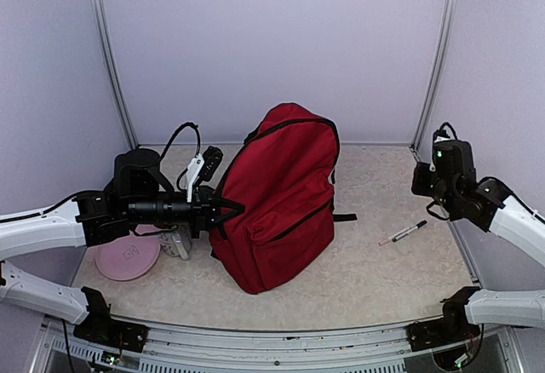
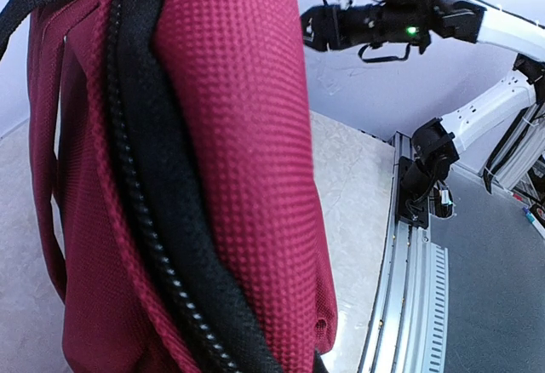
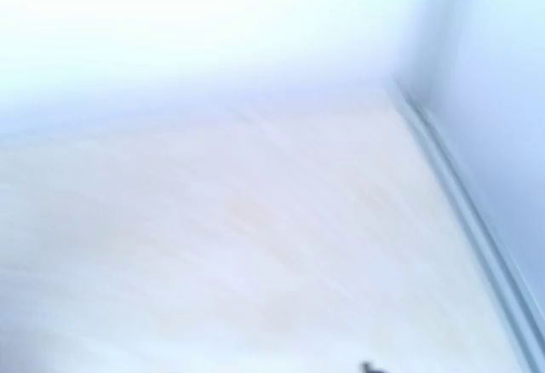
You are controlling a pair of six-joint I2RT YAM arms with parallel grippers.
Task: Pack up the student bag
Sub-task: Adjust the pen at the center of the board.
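The student bag (image 1: 281, 198), dark red with black zippers, stands upright in the middle of the table. My left gripper (image 1: 228, 211) reaches in level from the left and is shut on the bag's left edge beside the main zipper. In the left wrist view the red fabric (image 2: 230, 134) and the black zipper (image 2: 145, 220) fill the left part of the frame and hide the fingers. My right gripper (image 1: 423, 184) hangs above the table at the right, well clear of the bag. It also shows far off as the right gripper (image 2: 308, 28) in the left wrist view. The right wrist view is blurred and shows only bare table and walls.
A black and white marker (image 1: 403, 233) lies on the table right of the bag. A pink round disc (image 1: 128, 258) and a small grey item (image 1: 177, 242) lie under the left arm. A black strap (image 1: 344, 217) trails from the bag's right side. Walls close in the back and sides.
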